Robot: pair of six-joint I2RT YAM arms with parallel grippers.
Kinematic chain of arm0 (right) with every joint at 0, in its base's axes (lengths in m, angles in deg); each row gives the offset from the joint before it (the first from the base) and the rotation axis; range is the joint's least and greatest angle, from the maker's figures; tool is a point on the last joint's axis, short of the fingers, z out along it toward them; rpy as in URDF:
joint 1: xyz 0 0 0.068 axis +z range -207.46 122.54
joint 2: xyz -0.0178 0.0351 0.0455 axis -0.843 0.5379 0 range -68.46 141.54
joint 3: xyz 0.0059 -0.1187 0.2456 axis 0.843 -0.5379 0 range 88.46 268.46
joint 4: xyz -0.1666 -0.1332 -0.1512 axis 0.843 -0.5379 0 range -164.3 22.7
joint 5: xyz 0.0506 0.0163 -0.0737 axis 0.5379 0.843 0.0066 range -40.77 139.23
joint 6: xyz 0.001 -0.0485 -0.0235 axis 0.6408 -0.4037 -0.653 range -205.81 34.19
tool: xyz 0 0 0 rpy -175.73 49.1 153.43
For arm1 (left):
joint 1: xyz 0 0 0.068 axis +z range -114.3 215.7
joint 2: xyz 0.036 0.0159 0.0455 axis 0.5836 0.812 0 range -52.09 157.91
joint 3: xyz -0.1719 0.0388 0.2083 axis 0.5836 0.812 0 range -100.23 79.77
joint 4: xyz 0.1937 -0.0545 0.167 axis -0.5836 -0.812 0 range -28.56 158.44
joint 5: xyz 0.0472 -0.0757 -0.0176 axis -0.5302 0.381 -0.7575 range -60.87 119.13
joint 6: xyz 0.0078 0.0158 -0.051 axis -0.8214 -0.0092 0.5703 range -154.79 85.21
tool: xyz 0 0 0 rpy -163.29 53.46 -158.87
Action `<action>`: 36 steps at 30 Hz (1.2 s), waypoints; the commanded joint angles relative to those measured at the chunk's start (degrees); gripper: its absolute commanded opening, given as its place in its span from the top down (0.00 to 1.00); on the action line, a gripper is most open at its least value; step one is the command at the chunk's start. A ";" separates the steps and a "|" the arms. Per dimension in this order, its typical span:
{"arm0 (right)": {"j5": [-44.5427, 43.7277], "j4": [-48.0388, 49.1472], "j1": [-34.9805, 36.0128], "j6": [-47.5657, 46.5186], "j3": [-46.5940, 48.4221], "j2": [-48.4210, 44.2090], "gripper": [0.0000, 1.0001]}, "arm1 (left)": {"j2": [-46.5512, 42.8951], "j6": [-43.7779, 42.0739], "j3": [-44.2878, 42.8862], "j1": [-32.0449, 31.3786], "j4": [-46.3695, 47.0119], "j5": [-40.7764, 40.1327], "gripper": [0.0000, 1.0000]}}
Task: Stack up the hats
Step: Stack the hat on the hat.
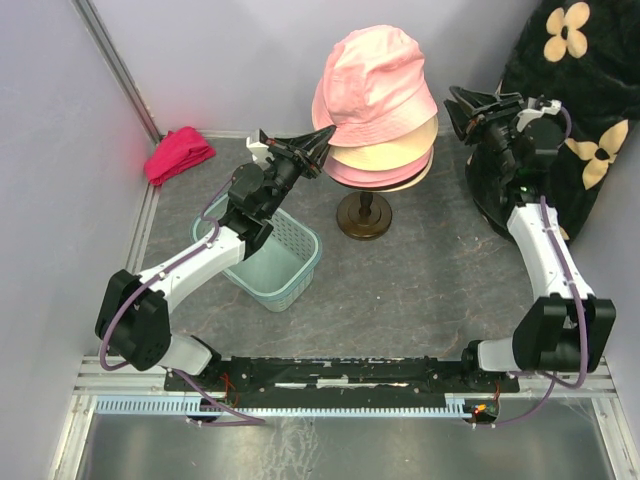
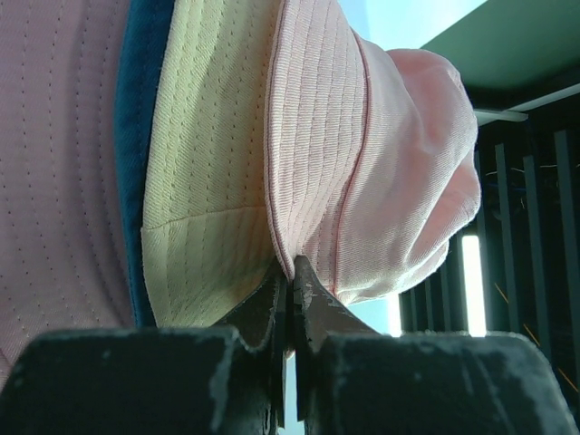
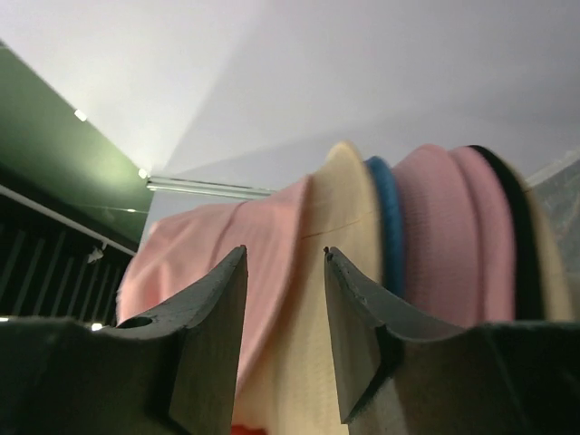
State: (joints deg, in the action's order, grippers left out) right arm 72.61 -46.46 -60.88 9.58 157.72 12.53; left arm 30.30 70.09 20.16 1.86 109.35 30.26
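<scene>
Several soft fabric bucket hats (image 1: 385,165) sit stacked over a dark round stand (image 1: 363,218), upper centre of the frame. My left tool (image 1: 325,140) pinches the brim of the top pale pink hat (image 1: 372,75); my right tool (image 1: 458,112) stands parted, empty. Tugging from one side could topple the pile.

Pale lilac walls (image 1: 250,60), grey speckled tabletop (image 1: 420,285), black flowered cloth (image 1: 590,90) in right corner

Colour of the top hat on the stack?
Pink. The top hat shows best in the top external view.
</scene>
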 commanded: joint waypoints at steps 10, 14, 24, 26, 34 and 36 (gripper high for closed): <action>1.92 -5.76 -0.80 1.85 1.62 -10.07 0.49 | -0.81 -4.20 -0.59 -0.33 -0.47 0.24 0.91; 3.83 -9.21 -0.69 0.43 2.47 -10.99 0.48 | -0.84 -4.47 -0.63 -0.35 -0.65 0.23 0.91; 5.01 -9.39 2.50 1.55 2.73 -11.52 0.41 | -0.79 -4.95 -0.98 -0.52 -0.83 0.37 0.91; 5.00 -9.14 3.30 1.90 3.19 -11.21 0.40 | -0.72 -5.06 -1.11 -0.61 -1.06 0.37 0.91; 3.70 -7.08 4.79 3.33 3.45 -10.91 0.40 | -0.37 -5.43 -1.93 -0.96 -1.52 0.60 0.91; 3.34 -5.88 4.95 4.13 3.58 -10.69 0.40 | -0.31 -5.54 -1.78 -1.04 -1.59 0.55 0.90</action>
State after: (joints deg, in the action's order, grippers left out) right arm 76.50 -56.87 -56.31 11.92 158.42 2.65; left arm 30.30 67.99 19.74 1.55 109.11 30.02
